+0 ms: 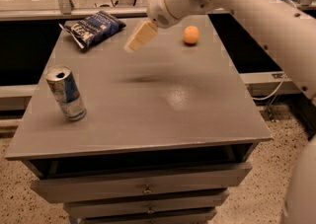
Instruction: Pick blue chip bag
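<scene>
The small, crinkled dark navy-blue foil chip bag (96,28) with white lettering lies flat at the far left corner of the worktop (163,119), pale end toward the left edge. My tool (139,37) hangs just right of it, not touching.

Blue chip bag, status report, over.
Tool hovers over table, right of blue chip bag, not touching. Bag lies at back-left corner. Nothing between; drink can front-left, orange back-right.

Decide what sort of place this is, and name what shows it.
Probably a robotics lab or test area: a grey drawer cabinet on speckled floor, a loose cable beside it, and a robot arm whose gripper hangs over the cabinet near the blue chip bag.
</scene>
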You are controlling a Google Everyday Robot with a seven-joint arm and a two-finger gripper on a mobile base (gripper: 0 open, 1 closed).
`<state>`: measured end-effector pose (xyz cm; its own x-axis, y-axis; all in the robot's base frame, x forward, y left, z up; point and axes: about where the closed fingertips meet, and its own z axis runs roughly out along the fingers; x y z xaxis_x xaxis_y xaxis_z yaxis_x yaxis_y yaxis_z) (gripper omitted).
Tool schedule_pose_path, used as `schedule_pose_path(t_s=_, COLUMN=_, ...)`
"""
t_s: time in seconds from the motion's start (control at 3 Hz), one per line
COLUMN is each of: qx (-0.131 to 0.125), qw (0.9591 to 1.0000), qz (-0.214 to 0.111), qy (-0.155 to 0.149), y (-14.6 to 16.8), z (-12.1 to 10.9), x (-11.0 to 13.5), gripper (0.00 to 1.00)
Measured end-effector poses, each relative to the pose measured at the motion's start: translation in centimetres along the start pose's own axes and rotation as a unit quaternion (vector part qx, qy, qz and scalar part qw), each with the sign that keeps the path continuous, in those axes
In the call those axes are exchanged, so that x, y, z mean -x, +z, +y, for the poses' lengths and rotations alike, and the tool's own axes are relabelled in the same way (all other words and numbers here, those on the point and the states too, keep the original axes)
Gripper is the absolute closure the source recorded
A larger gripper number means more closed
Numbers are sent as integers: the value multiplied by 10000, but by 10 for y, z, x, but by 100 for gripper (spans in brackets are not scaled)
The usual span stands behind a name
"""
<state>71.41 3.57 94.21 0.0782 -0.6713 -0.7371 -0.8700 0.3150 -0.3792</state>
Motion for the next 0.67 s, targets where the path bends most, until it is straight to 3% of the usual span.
schedule_pose_path(t_s=0.33, qx=-285, qw=9989, qz=-207, qy=296, y=51, z=-31, x=10, gripper=0)
schedule_pose_path(t_s=0.67, qx=-347, qw=9969, qz=-328, qy=620, y=104, z=-46, x=20, gripper=0)
